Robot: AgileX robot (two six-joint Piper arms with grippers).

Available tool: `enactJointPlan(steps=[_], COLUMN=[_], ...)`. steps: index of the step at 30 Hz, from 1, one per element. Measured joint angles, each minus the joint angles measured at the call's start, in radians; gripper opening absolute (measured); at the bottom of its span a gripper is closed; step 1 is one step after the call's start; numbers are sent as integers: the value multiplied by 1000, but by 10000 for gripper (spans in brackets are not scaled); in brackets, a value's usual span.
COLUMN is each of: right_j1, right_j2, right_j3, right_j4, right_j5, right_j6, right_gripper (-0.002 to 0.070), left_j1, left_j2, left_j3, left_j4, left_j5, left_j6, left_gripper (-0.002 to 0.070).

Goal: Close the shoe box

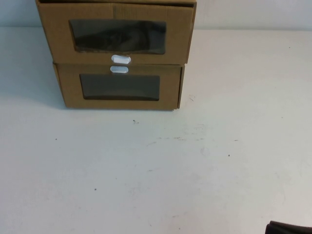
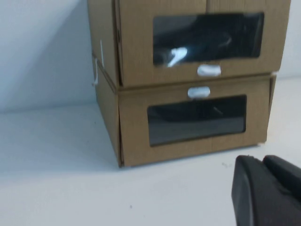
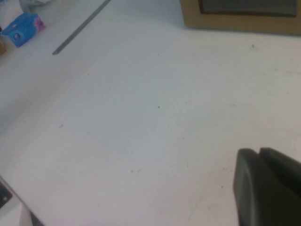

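Observation:
Two brown cardboard boxes stand stacked at the table's far side. The upper one is the shoe box [image 1: 117, 36], with a clear window and a white pull tab [image 1: 121, 59] under it; its front stands slightly forward of the box below. It also shows in the left wrist view [image 2: 197, 42]. My left gripper [image 2: 262, 161] is shut and empty, low over the table in front of the boxes, off their left corner. My right gripper [image 3: 258, 152] is shut and empty, far back from the boxes; only a dark bit of it [image 1: 288, 227] shows at the high view's near right corner.
The lower brown box [image 1: 119, 87] has its white tab [image 1: 119, 69] above its window. A white table [image 1: 156, 170] spreads in front of the boxes. In the right wrist view a blue packet [image 3: 22, 29] and a grey strip [image 3: 80, 28] lie off to one side.

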Motion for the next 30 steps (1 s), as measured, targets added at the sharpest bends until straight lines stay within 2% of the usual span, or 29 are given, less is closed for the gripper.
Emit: enactJointPlan(steps=[6,20,25,27,30], right_j1=[0,0,0,-30,-183], right_j2=[0,-2,-30,-62,-103], right_j3=[84,97,97,97,97], right_j4=[4,4,-96,-120,-135], right_j5=[-26,-34,-7,16,35], right_j6=[1,1,-7,-4,-4], right_gripper=[-11,-11,-11,-11,-11], left_j1=[0,0,0,0,0], left_j2=[0,0,0,0,0], left_j3=[92,96,96,96,96], left_j4=[-2,-2,-2,-2,-2], left_j5=[6,42,42,42,42], left_j6=[0,0,0,0,0], left_gripper=[-2,-2,-2,-2,-2])
